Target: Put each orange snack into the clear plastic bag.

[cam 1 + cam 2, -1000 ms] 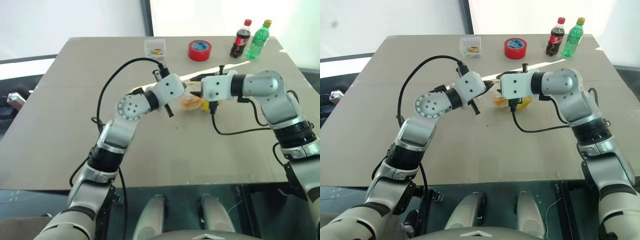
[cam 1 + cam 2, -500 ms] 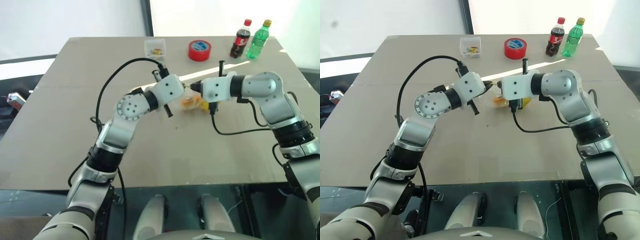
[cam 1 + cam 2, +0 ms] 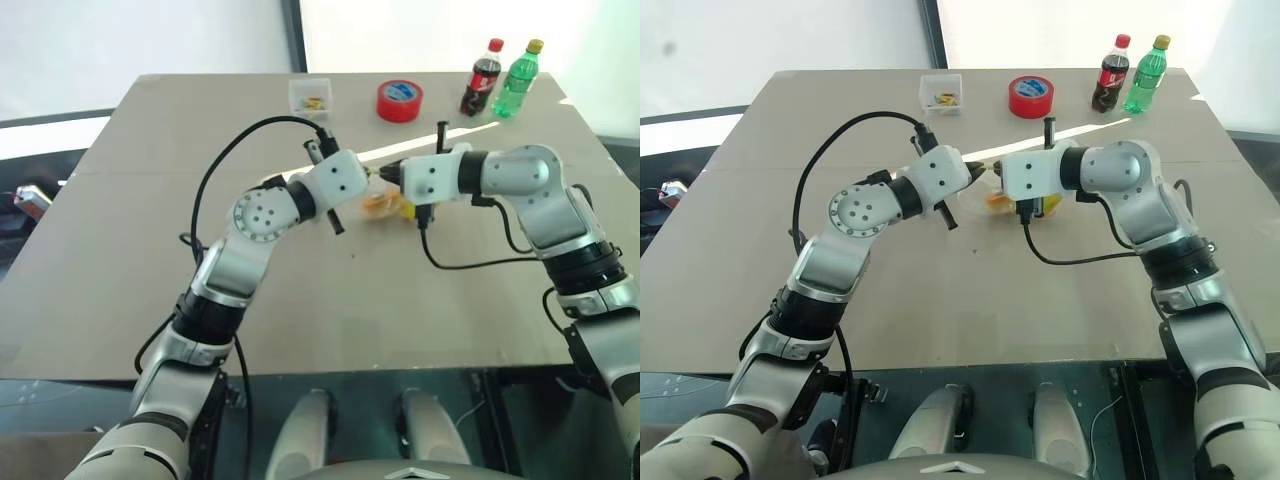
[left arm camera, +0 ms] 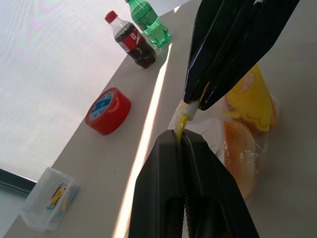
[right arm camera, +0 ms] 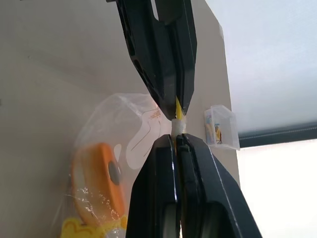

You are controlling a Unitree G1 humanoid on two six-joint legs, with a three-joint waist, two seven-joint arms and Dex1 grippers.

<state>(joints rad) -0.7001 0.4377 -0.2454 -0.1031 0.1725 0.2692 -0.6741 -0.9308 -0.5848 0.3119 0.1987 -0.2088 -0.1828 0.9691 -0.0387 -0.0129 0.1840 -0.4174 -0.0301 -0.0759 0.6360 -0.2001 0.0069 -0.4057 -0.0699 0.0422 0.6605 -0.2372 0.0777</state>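
Observation:
The clear plastic bag hangs above the middle of the table, held up by its yellow strip. My left gripper is shut on that strip from one side. My right gripper is shut on it from the other side, tip to tip with the left. An orange snack in a shiny wrapper lies inside the bag, with yellow bits beside it. In the head views the two grippers meet at the bag's top edge.
At the table's far edge stand a small clear square box, a red tape roll, a dark cola bottle and a green bottle. Black cables loop from both wrists over the table.
The right gripper's fingers have closed onto the bag's yellow strip. The left gripper and the bag have stayed where they were.

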